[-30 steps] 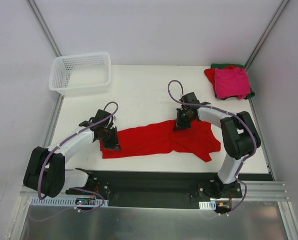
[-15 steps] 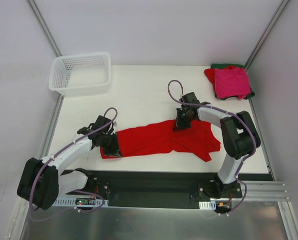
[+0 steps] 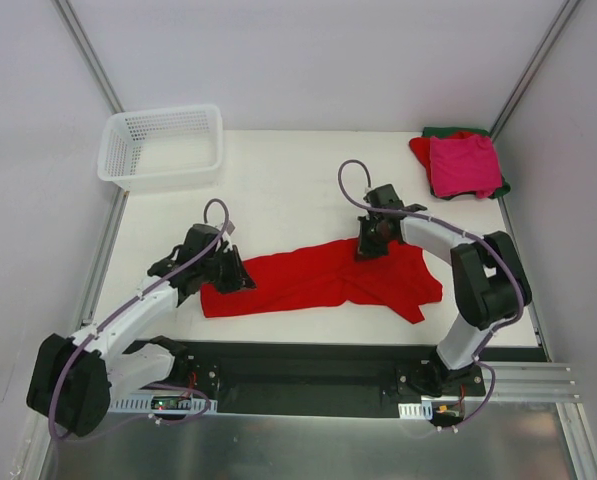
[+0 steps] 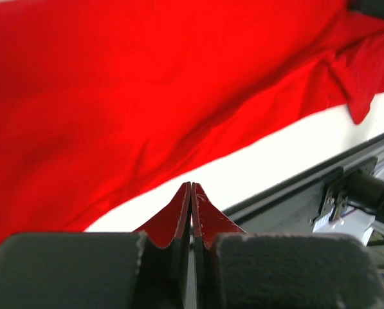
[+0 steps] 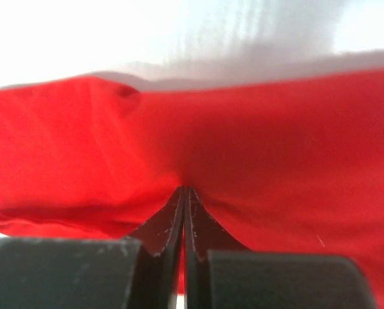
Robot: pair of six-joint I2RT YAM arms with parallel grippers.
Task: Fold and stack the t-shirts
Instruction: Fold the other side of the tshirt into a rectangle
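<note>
Shirt: plain bright red, no print, darker red in the folds. Pile: magenta-pink on top, red under it, dark green at the far edge, all plain. Basket: white, open mesh pattern. Table: plain white. Arms: white shells, black joints, lilac cables. Left gripper and right gripper: black; seen close, their fingers carry a dark red tint. Rail: black. Walls: pale grey-white. Plate: dull silver-grey

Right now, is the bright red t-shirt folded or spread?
Loosely folded: bright red t-shirt lies as a long rumpled band, layers overlapping; right pincer shut and empty over it, inside its far edge.
</note>
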